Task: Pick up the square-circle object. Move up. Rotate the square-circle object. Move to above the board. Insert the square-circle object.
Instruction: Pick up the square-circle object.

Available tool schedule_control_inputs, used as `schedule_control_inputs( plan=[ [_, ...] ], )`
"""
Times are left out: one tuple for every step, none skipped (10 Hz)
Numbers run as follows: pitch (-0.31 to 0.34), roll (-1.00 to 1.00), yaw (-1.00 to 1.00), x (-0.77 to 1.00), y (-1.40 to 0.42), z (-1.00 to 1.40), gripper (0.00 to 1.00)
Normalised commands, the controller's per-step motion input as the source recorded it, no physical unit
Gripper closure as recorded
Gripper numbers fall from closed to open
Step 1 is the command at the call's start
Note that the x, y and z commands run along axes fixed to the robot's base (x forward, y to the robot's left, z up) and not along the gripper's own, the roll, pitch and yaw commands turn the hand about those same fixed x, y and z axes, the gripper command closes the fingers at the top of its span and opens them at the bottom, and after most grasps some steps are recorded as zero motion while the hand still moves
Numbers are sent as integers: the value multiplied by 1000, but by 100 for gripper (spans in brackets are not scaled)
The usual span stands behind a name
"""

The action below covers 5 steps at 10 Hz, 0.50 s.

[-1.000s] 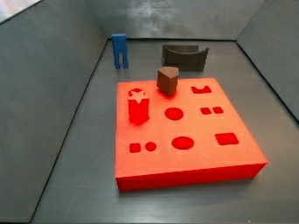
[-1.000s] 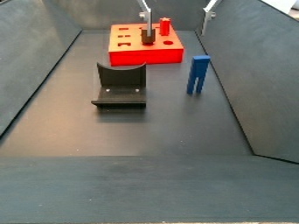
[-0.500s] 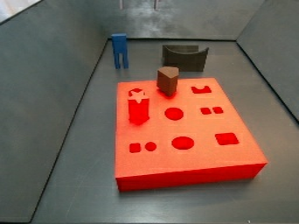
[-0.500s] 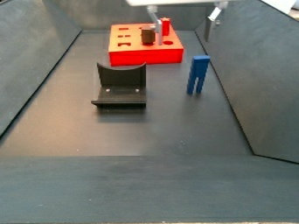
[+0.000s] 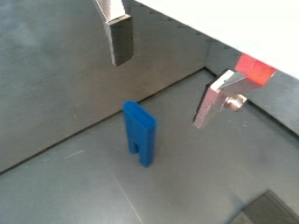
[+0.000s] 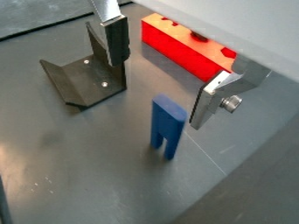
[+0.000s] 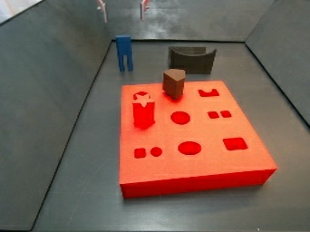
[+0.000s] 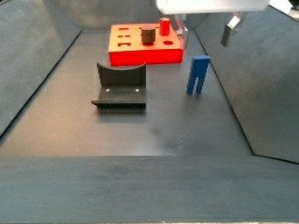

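Note:
The square-circle object (image 7: 123,52) is a small blue upright block with two prongs, standing on the dark floor beyond the board; it also shows in the side view (image 8: 198,74) and in both wrist views (image 5: 140,131) (image 6: 167,129). The board (image 7: 248,122) is a red slab with cut-out holes, also seen in a side view (image 8: 131,57) and in the second wrist view (image 6: 181,52) (image 5: 254,70). My gripper (image 5: 159,92) (image 6: 158,91) is open and empty, high above the blue block, one finger to each side. Its fingers show at the upper edge of both side views (image 7: 123,8) (image 8: 207,28).
A red peg (image 7: 141,111) and a brown angular peg (image 7: 175,84) stand in the board. The dark fixture (image 7: 191,59) (image 8: 119,85) (image 6: 84,77) stands on the floor near the blue block. Grey walls enclose the floor.
My gripper has moved from high up beside the blue block to above it. Nothing else moved.

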Motion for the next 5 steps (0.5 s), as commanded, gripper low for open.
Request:
schedule_control_inputs(
  plan=[
    [-47,-13,-6,-37,0,-369,0],
    [-49,0,-11,-6,-34,-403,0],
    [-60,-3,-9,0,-74,-414,0],
    [-10,0,0,66,-91,-386,0],
    [-3,0,0,0,-131,-363,0]
  ],
)
